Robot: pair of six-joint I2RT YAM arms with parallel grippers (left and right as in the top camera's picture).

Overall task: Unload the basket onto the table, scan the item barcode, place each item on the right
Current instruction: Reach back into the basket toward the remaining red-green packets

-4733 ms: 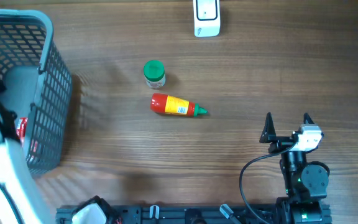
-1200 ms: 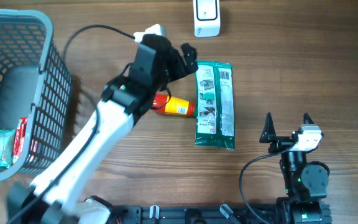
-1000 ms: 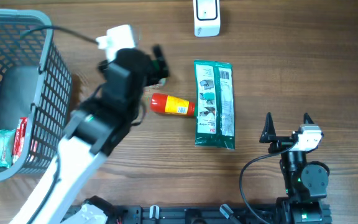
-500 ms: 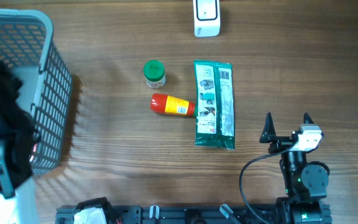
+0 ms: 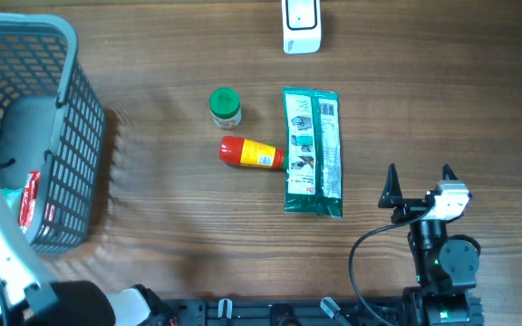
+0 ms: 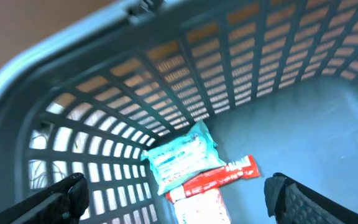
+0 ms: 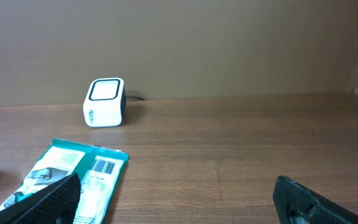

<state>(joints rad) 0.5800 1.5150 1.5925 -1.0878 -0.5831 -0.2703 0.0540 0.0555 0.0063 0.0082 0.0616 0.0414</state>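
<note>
The green packet [image 5: 313, 151] is laid flat, barcode up, ahead and to the left of the right gripper [image 5: 420, 178], whose jaws are spread and empty. The left gripper [image 6: 178, 194] is likewise spread wide above the basket [image 6: 185, 74], a teal packet [image 6: 182, 155] seen between its jaws.

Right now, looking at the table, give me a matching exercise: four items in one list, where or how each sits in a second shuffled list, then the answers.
1. white scanner
2. green-lidded jar
3. green packet
4. red wrapper

A. inside the basket
B. lying flat, barcode up
C. at the far edge, apart from the rest
D. upright beside the red bottle

Pairs: 1-C, 2-D, 3-B, 4-A.
</note>
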